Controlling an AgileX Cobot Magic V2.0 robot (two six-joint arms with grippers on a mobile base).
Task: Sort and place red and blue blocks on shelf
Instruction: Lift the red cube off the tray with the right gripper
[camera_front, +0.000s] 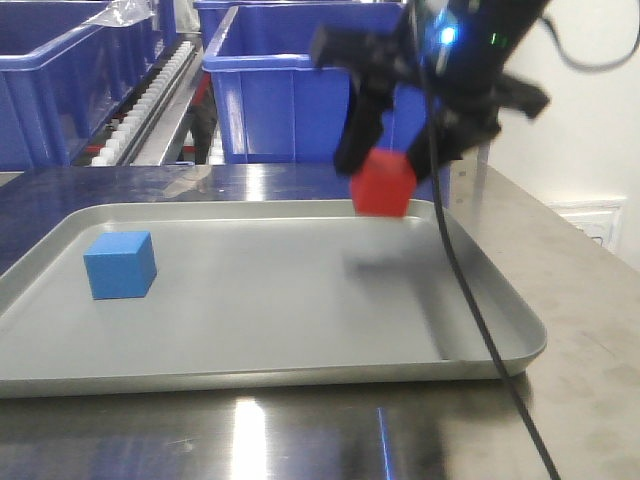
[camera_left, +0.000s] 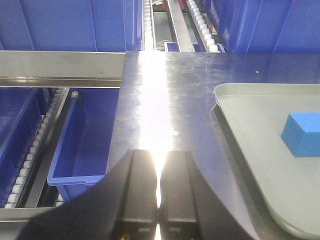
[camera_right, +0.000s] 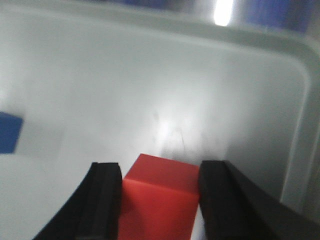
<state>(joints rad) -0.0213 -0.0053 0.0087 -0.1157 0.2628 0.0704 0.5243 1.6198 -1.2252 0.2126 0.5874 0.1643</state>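
Note:
My right gripper (camera_front: 385, 175) is shut on the red block (camera_front: 383, 185) and holds it in the air above the far right part of the grey tray (camera_front: 480, 345). In the right wrist view the red block (camera_right: 160, 195) sits between both black fingers (camera_right: 102, 200) over the tray floor. The blue block (camera_front: 120, 265) lies on the tray's left side; it also shows in the left wrist view (camera_left: 302, 134) and the right wrist view (camera_right: 9, 132). My left gripper (camera_left: 159, 172) is shut and empty over the steel table left of the tray. The shelf's steel rail (camera_left: 60, 67) lies ahead of it.
Big blue crates (camera_front: 290, 90) stand behind the tray, with roller tracks (camera_front: 150, 105) between them. A lower blue crate (camera_left: 85, 145) sits in the rack left of the table. A black cable (camera_front: 480, 330) hangs across the tray's right side.

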